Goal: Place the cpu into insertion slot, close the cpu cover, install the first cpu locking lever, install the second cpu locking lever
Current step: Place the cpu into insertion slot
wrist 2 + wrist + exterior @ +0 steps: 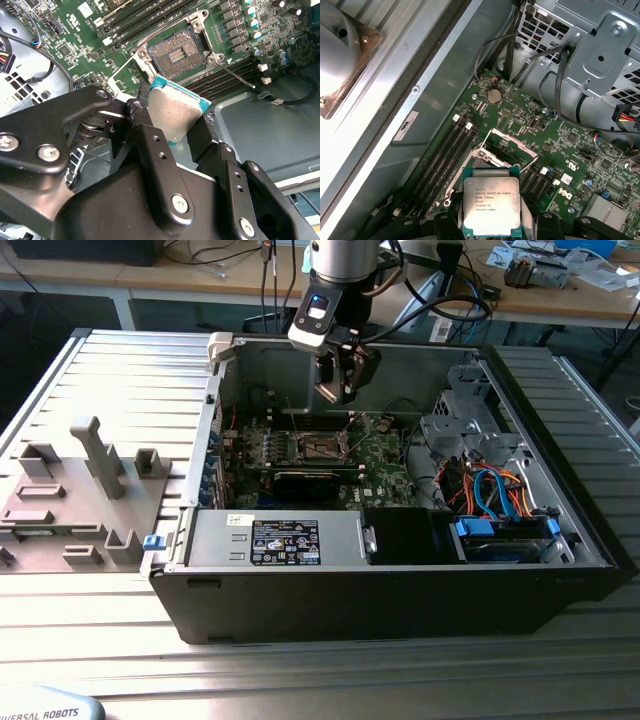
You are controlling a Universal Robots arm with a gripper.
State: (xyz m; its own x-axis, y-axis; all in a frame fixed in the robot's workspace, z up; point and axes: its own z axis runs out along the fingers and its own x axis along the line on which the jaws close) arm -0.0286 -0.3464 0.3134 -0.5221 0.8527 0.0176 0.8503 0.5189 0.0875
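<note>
Silver-grey cpu (491, 207) is clamped by its side edges between the black fingers (150, 145) of the gripper (172, 115), held above and apart from the insertion slot (177, 50). Slot contacts lie bare in the second wrist view; in the first wrist view the chip hides part of the slot, with the cpu cover (515, 145) tilted up behind. Exterior view: gripper over the open computer case (400, 590), chip too small to make out.
</note>
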